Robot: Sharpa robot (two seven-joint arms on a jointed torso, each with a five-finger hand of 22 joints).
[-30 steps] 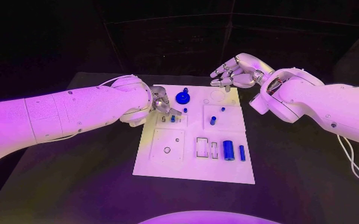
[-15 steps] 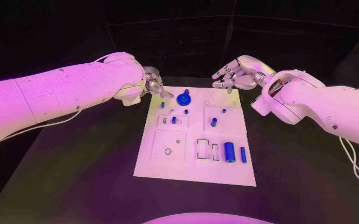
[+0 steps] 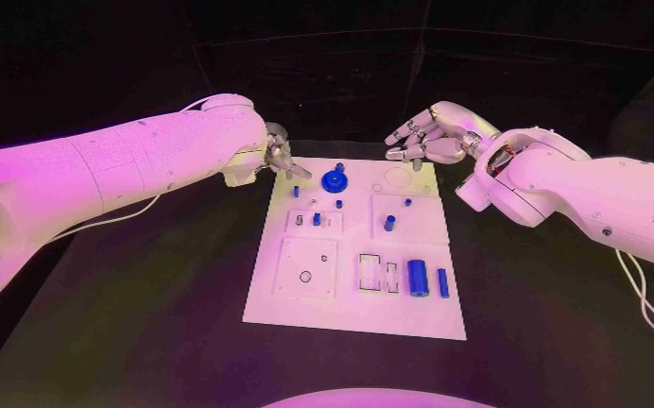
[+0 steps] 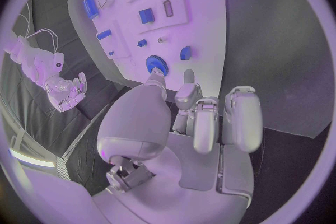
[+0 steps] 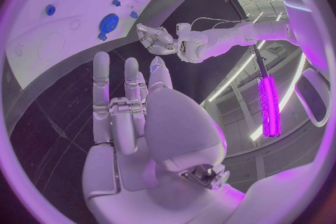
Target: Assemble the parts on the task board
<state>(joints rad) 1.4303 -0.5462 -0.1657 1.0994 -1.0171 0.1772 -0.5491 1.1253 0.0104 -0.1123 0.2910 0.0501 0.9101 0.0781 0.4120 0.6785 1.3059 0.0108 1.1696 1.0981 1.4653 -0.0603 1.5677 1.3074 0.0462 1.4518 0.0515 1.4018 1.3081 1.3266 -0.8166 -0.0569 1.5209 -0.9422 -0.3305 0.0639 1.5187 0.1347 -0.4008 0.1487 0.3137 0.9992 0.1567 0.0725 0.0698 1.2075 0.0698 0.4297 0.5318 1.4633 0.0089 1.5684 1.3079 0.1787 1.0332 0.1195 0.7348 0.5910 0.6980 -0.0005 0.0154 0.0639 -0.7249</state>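
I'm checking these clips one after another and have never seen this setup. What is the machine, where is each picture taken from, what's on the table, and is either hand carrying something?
It is a robot with two white arms, each ending in a silver many-fingered hand. One picture looks down from a camera on its head; the two round ones come from cameras at the wrists, behind each hand.

On the black table lies a white task board with small blue parts: a round gear-like piece near the far edge, a large cylinder and a thin peg near the front, and several small pieces between.

The left hand hovers at the board's far left corner, close to the gear; the left wrist view shows nothing held in it. The right hand hangs above the far right corner, fingers apart, also holding nothing.
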